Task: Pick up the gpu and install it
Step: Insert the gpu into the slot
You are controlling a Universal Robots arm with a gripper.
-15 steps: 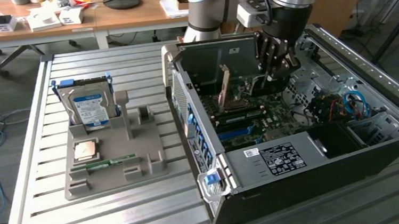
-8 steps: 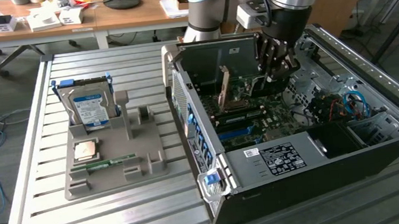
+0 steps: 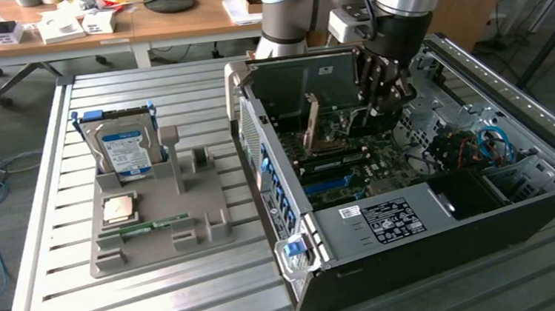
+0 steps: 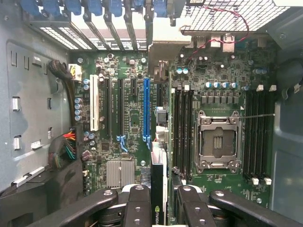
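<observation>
Misalignment risk: pincer (image 4: 162, 201), clenched on the gpu (image 4: 158, 172) held edge-on over the motherboard (image 4: 134, 118) inside the open case (image 3: 444, 250), looks slightly off the blue slot (image 4: 146, 109), so the card could jam beside it or seat crooked.

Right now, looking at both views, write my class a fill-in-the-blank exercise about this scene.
1. The gripper holds the gpu inside the open computer ___.
2. The processor socket on the motherboard is ___.
3. The hard drive stands on the tray at the exterior view's ___.
Missing words: case; empty; left.
</observation>
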